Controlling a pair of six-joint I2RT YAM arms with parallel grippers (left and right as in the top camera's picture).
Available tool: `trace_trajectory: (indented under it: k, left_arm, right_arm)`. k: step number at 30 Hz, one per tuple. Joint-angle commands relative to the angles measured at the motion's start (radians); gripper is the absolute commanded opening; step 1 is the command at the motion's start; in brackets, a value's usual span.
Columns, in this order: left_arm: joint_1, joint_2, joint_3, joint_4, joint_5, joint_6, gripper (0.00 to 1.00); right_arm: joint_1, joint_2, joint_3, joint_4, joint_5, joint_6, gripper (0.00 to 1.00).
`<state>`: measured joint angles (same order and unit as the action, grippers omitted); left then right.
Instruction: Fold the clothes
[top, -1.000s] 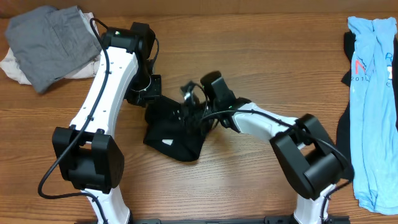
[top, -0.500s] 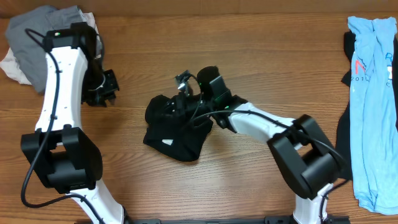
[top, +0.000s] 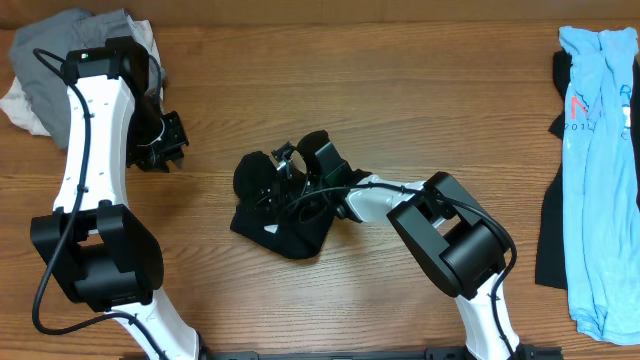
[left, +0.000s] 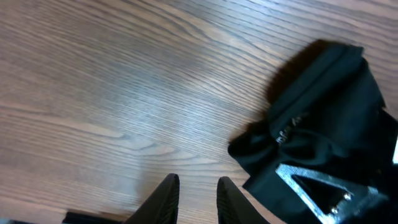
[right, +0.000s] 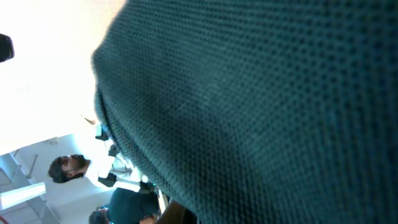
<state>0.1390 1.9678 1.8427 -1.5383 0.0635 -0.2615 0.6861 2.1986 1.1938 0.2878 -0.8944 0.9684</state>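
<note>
A crumpled black T-shirt (top: 283, 222) lies in a heap at the middle of the table. My right gripper (top: 284, 160) is down on the heap's upper edge, its jaws buried in the cloth and shut on it. Dark knit fabric of the black T-shirt (right: 249, 93) fills most of the right wrist view. My left gripper (top: 164, 141) hangs well to the left of the heap, over bare wood. In the left wrist view its fingertips (left: 169, 196) stand a little apart with only table between them, and the black T-shirt (left: 323, 124) lies off to the right.
A grey garment (top: 55, 50) on a white piece (top: 18, 105) is piled at the far left corner. A light-blue shirt with red print (top: 595, 150) lies along the right edge, over a black piece (top: 552, 235).
My left arm has swung away to the left. The right gripper has shifted left onto the heap and shut on it.
</note>
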Motion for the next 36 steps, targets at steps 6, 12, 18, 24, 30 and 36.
trace_trajectory:
  k: [6, 12, 18, 24, 30, 36]
  left_arm:
    - [-0.003, 0.006, -0.010, 0.011, 0.068, 0.113, 0.27]
    - [-0.003, 0.006, -0.123, 0.051, 0.069, 0.116, 0.67]
    - [-0.003, 0.006, -0.315, 0.144, 0.196, 0.117, 0.69]
    - [-0.043, 0.006, -0.471, 0.232, 0.348, 0.151, 0.63]
    - [-0.127, 0.006, -0.549, 0.322, 0.394, 0.132, 0.68]
    - [-0.153, 0.006, -0.555, 0.363, 0.389, 0.100, 0.84]
  right_arm:
    - [-0.086, -0.119, 0.153, -0.134, -0.005, -0.089, 0.55]
    - [-0.221, -0.328, 0.288, -0.497, 0.060, -0.266, 0.98]
    - [-0.388, -0.481, 0.369, -0.900, 0.295, -0.436, 1.00]
    - [-0.550, -0.527, 0.369, -1.095, 0.352, -0.506, 1.00]
    - [-0.624, -0.524, 0.369, -1.151, 0.356, -0.556, 1.00]
    - [-0.628, -0.523, 0.369, -1.175, 0.376, -0.607, 1.00]
